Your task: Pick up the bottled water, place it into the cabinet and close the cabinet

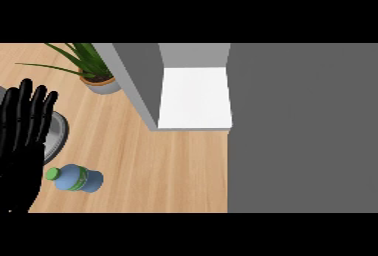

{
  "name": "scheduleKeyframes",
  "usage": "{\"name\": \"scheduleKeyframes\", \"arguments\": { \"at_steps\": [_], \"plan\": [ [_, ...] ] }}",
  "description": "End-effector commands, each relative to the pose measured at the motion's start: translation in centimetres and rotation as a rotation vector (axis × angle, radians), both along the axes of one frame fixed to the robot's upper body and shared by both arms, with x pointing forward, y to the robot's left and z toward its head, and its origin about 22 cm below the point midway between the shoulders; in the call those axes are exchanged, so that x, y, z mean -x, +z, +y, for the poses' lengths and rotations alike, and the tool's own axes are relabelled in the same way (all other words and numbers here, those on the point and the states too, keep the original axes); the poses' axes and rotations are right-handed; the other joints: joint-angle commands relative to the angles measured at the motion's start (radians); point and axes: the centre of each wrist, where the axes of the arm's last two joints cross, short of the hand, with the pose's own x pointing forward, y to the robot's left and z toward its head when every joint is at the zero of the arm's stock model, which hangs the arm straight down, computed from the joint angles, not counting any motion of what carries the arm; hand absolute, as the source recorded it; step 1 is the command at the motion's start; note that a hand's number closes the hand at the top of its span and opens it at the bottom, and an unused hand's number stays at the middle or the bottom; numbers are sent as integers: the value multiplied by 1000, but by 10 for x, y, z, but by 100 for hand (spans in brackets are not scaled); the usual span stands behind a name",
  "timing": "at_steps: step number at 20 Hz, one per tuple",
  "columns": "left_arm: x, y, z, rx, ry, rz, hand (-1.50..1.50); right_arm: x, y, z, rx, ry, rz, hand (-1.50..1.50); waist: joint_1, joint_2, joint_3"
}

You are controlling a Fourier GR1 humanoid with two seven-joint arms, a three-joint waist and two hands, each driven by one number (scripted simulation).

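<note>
The bottled water (77, 179) is a small blue bottle with a green cap and green label. It stands upright on the wooden counter (162, 165) at the lower left, cap pointing up. My left hand (22, 135) stands at the left edge with fingers straight up, open and holding nothing; the bottle is just right of its wrist. The cabinet (195, 97) is open at the upper middle, showing a bare white shelf between grey walls. A broad grey panel (303, 127), seemingly its door, fills the right side. My right hand does not show.
A potted plant (94, 75) with long green leaves stands at the back left beside the cabinet's left wall (136, 82). A grey round dish (56, 136) lies partly behind my left hand.
</note>
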Motion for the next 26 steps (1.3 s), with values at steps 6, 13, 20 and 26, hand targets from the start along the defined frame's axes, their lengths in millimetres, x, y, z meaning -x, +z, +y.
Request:
{"name": "scheduleKeyframes", "arguments": {
  "at_steps": [6, 13, 20, 26],
  "plan": [
    [51, 4, -19, 43, 265, 22, -150, 36, 10, -1, -21, 4, 5, -150, 12, -6, -1],
    [83, 12, -44, 336, 129, 270, -150, 78, 27, -2, -135, 237, 165, -150, 5, -7, -1],
    [114, 47, -49, 322, 145, 264, -150, 103, 35, -11, -150, 244, 167, -150, 2, -5, -1],
    [120, 44, -66, 327, 143, 282, -150, 103, 45, -4, -152, 244, 151, -150, 9, -7, -1]
  ]
}}
